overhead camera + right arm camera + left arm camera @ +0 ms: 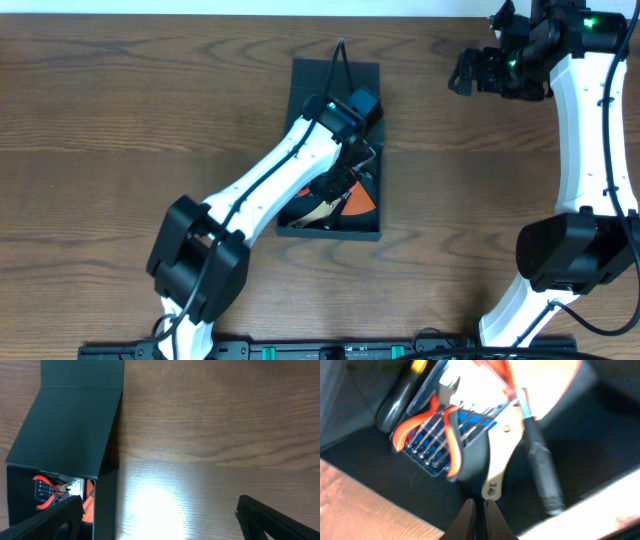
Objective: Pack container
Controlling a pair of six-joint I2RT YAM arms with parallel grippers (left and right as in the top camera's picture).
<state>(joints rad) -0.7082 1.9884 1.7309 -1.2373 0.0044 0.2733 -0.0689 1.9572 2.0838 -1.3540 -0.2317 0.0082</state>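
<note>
The dark teal-black square box (330, 236), flap lid (310, 85) thrown back, sits in the middle of the bench (120, 100) holding orange-handled pliers (451, 445) and a silver wrench (500, 455). The left pincer (479, 515) hangs clenched and empty just above them, while the right pincer (160, 510) gapes wide, well apart. Lifting out carelessly could snag the wrench.

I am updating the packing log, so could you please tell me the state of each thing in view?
container: lid open, tools inside.
left gripper: shut, empty, above the container's floor.
right gripper: open, empty, over the table.
orange-handled pliers: in the container, lying on the screwdriver case.
screwdriver case: in the container, under the pliers.
silver tool: lying in the container.
</note>
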